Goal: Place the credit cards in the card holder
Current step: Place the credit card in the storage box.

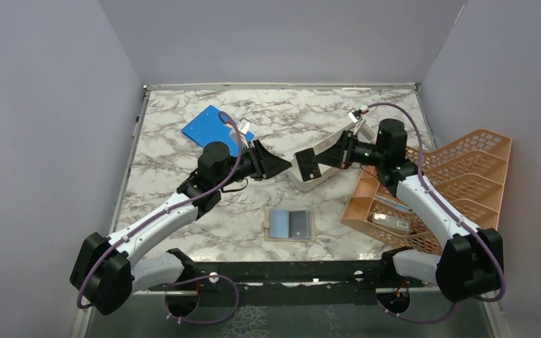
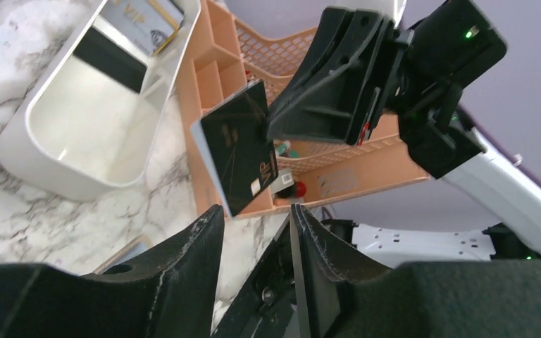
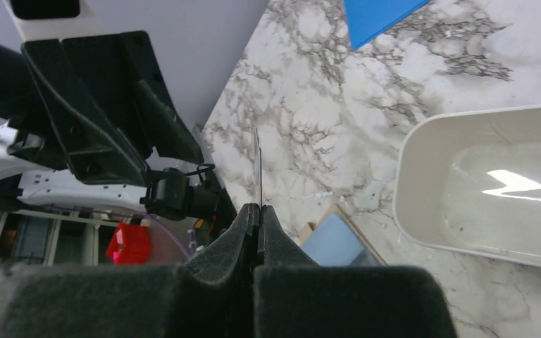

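The black card (image 1: 308,164) hangs upright in the air, grasped at one edge by the right fingers (image 3: 258,222), just beside the end of the white tray (image 1: 301,184). The left fingers (image 1: 276,166) are released and face it, apart from it. The card holder (image 1: 290,225) lies open near the front edge of the marble desk (image 1: 282,120), with bare surface around it. The orange rack (image 1: 465,169) stands by the right wall.

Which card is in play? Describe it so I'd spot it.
Find the white tray mid-table. Over its near end the jaws of the right gripper hold a black card in the air. Unlike the blue and grey cards lying in the tan holder, it bears gold VIP lettering.
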Available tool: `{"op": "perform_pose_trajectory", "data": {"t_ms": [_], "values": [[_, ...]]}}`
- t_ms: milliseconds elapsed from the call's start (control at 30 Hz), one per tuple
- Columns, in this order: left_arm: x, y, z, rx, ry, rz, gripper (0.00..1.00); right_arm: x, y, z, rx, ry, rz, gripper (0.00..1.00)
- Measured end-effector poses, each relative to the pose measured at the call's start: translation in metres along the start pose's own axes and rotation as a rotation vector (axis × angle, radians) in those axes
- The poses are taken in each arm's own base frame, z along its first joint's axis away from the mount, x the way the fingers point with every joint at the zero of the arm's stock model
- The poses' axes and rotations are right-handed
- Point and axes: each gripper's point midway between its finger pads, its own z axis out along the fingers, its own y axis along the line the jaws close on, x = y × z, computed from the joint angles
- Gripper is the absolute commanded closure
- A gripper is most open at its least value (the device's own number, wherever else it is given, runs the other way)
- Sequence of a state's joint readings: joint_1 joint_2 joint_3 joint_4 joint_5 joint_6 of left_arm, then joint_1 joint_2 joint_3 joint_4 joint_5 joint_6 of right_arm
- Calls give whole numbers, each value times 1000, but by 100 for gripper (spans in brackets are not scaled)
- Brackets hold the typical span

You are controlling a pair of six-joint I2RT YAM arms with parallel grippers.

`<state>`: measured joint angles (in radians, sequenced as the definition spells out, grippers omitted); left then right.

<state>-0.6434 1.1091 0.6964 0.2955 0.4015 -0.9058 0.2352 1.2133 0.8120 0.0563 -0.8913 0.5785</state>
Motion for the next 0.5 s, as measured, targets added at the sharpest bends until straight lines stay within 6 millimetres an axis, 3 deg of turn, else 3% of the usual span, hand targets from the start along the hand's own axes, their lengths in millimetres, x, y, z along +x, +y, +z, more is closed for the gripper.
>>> {"op": "perform_pose_trajectory", "data": {"t_ms": [167,400,500], "values": [[-13,-12,7,38,-29,7,55,0,15,-3,-70,-12,-8,99],[0,7,21,15,32,17,56,1,18,-3,-85,-2,-10,98],[6,13,27,19,62,17,62,2,21,-4,-106,6,-13,98]]}}
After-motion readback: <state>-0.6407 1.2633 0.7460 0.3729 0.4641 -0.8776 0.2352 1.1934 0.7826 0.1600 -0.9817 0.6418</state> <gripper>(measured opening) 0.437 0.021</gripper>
